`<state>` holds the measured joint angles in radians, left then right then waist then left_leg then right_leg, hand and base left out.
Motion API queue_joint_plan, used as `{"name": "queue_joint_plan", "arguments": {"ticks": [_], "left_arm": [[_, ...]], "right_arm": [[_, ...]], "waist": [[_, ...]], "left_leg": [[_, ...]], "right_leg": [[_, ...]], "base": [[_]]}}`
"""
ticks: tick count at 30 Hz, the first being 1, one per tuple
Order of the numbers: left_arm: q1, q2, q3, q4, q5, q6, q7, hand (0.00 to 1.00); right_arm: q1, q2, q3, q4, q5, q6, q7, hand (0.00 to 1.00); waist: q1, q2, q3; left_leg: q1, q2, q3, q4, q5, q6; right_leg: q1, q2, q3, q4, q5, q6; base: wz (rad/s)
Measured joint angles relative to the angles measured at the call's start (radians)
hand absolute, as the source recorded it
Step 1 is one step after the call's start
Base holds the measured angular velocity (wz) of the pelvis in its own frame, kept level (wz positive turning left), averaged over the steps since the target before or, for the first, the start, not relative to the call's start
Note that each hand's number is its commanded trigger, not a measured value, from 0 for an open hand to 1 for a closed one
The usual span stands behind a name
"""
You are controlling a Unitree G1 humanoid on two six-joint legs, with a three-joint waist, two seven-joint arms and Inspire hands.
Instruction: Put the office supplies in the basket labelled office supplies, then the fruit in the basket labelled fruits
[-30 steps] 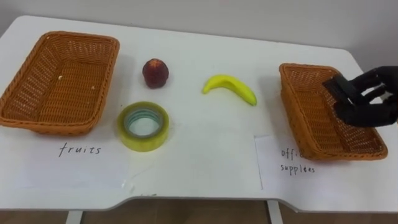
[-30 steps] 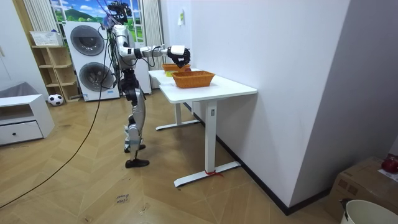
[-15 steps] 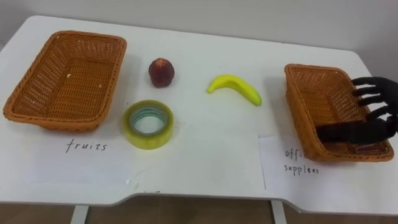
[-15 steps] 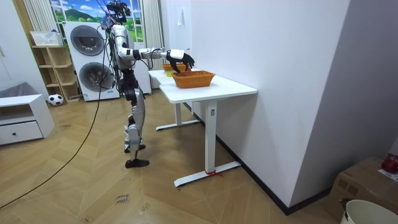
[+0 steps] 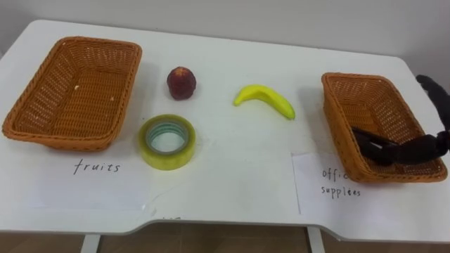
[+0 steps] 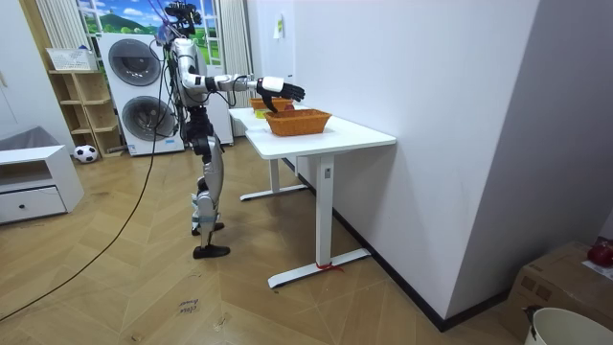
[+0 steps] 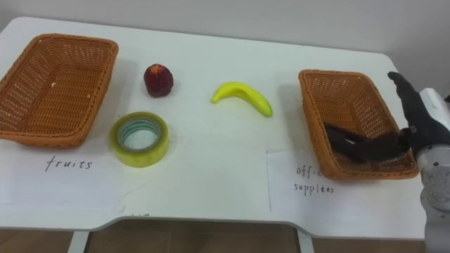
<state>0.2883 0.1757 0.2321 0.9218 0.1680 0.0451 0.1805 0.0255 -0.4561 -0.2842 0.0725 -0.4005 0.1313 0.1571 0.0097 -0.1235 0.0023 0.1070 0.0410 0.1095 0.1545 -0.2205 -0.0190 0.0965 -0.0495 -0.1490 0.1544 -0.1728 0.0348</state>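
Hovering over office basket, right hand spread wide; dark item inside.

Black item in right basket; peach, banana, tape roll outside

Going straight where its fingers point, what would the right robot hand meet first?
Likely nothing on the table; the right robot hand points past the right basket toward the wall, depth uncertain.

I'm running this one in a home laundry room.
Stacked washing machines, a storage shelf, a ball on the wood floor, a white table.
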Motion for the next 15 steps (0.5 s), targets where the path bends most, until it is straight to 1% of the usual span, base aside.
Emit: {"name": "queue_joint_plan", "arguments": {"ticks": [4,8,12,15], "left_arm": [[-0.001,0.0,0.0,0.0,-0.003,0.0,0.0,0.0],[-0.003,-0.001,0.0,0.0,-0.001,-0.001,0.006,0.0],[-0.006,0.0,-0.005,0.008,-0.036,-0.001,0.014,0.0],[-0.022,0.001,-0.01,0.034,-0.055,-0.002,0.025,0.0]], "right_arm": [[0.0,0.0,0.0,0.0,0.0,0.0,0.0,0.0],[0.0,0.0,0.0,-0.012,0.002,-0.001,0.0,0.0],[-0.001,0.0,0.0,-0.057,0.002,-0.001,-0.005,0.0],[-0.009,0.0,0.0,-0.081,0.006,-0.008,-0.025,0.0]], "waist": [[0.0,-0.002,0.0014],[-0.002,-0.009,0.0054],[-0.006,-0.011,0.0051],[-0.006,-0.017,0.0041]], "left_leg": [[-0.001,0.0,0.0,0.0,0.0,0.0],[-0.001,0.0,0.0,-0.003,0.0,0.0],[0.006,0.0,-0.001,-0.003,0.0,0.0],[0.009,0.0,-0.001,-0.002,0.0,0.0]], "right_leg": [[0.0,0.0,0.0,0.0,0.0,0.0],[-0.002,0.001,0.001,0.001,0.0,0.0],[0.003,0.001,0.001,0.004,0.0,0.0],[0.006,0.001,0.001,0.004,0.0,0.0]], "base": [[0.0],[0.0],[0.0],[0.0]]}}
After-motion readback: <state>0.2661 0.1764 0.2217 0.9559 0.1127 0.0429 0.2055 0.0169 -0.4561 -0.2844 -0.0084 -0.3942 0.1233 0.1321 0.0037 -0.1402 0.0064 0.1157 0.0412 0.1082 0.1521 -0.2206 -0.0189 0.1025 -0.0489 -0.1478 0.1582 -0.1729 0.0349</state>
